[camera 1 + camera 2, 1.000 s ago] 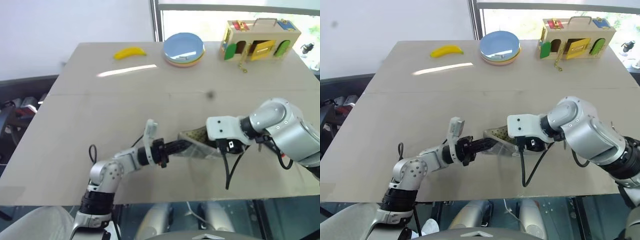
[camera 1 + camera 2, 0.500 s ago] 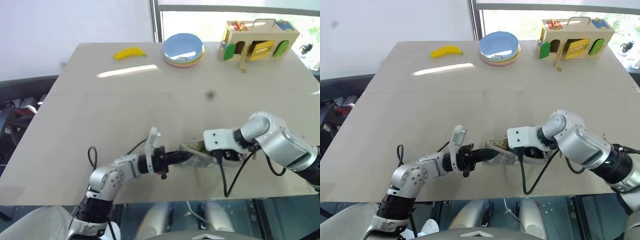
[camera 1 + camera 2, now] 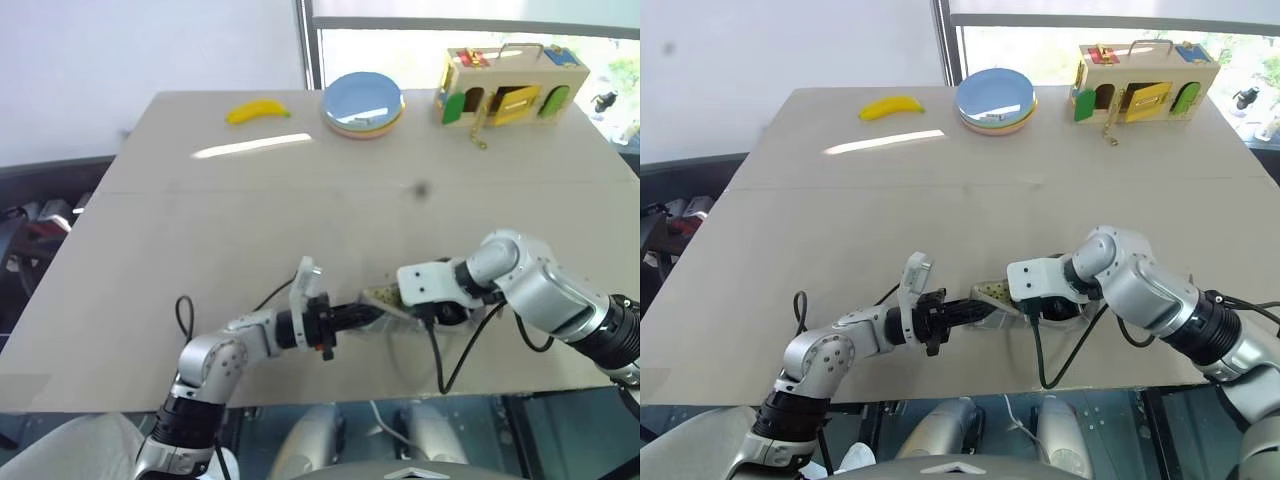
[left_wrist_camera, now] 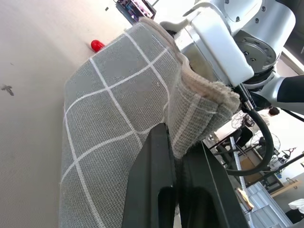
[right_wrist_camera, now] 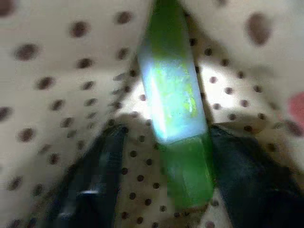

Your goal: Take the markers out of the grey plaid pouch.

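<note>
Near the table's front edge: grey plaid pouch (image 4: 118, 109), rim pinched tight by left tool (image 4: 176, 156). Right tool (image 5: 164, 190) inside, fingers apart beside the green marker (image 5: 173, 104), not yet squeezing. Might slip out, or snag the spotted lining. Red marker (image 4: 97, 45) peeking out.

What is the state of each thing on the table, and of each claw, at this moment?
grey plaid pouch: open, rim pinched by left claw, speckled lining showing.
green marker: inside the pouch, between the right claw's fingers, not yet clamped.
right claw: open, reaching into the pouch.
banana: lying untouched.
plates: stacked.
lock box: a door open.
</note>
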Controlling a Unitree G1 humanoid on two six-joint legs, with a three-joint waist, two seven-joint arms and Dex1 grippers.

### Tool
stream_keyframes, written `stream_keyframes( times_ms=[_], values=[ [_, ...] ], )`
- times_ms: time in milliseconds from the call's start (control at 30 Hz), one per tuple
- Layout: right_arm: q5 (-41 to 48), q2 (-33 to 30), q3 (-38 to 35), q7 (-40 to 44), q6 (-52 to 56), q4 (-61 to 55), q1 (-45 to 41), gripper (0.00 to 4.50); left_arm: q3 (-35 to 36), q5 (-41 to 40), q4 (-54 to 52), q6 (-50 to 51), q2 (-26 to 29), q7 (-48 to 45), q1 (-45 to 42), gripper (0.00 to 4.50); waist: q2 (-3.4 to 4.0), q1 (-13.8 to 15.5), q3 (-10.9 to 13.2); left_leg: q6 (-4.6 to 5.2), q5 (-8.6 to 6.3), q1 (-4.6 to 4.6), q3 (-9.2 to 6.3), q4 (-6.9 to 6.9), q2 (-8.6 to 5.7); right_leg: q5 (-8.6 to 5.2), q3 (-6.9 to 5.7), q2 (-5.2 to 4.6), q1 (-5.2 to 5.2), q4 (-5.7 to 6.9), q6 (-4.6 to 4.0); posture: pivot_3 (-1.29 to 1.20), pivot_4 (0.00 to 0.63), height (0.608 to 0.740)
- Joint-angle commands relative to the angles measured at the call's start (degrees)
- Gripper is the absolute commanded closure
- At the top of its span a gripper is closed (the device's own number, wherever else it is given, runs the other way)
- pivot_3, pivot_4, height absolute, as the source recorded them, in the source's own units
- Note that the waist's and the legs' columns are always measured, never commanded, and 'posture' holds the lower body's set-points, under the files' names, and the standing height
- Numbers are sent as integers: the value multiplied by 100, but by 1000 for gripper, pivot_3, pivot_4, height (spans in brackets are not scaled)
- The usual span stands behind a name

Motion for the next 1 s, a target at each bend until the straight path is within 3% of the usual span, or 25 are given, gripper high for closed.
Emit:
stream_keyframes(
  times_ms=[33, 233, 367, 667, 867, 1000],
  values=[
    [-195, -31, 201, -11, 43, 189, 224, 3518, 37, -62, -198, -25, 10, -43, 22, 4500, 0, -5, 0, 0, 0, 5, 0, 0, 0, 0, 0, 0, 6, 0, 0, 0, 150, 740],
    [-94, -41, -125, -73, 80, 39, 271, 3669, 38, -65, -232, -23, 28, -39, 51, 4500, -1, 2, -1, 0, -1, 9, -2, -2, 0, 0, -2, -1, 11, 0, 0, 0, 150, 740],
    [243, -57, -873, -113, 453, -551, 0, 3669, 20, 10, -319, -71, 54, 18, 56, 4500, 7, 6, 17, 0, -1, 4, -3, -3, 0, 0, -2, -1, 7, -1, 0, 0, 150, 740],
    [791, -522, -1416, -41, 1404, -1669, -582, 3669, 201, 35, -386, -245, -28, 197, -205, 4500, 18, 74, 26, -2, 2, -90, -4, -2, -2, 1, -3, -3, -79, -5, 0, 0, 150, 740],
    [942, -645, -1633, -465, 1469, -1483, -256, 3669, -4, 1043, -284, -1323, -163, 467, -545, 4500, 16, 81, 28, -1, 2, -96, -3, 6, -5, 1, -5, -6, -77, -7, 0, 0, 150, 740],
    [1056, -295, -1904, -950, 1439, -1116, -21, 3669, -685, 2381, -164, -2587, 71, 349, -651, 4500, 15, 62, 27, -1, 2, -93, 4, 12, -5, 1, 1, -5, -76, 2, 0, 0, 150, 740]
  ],
)
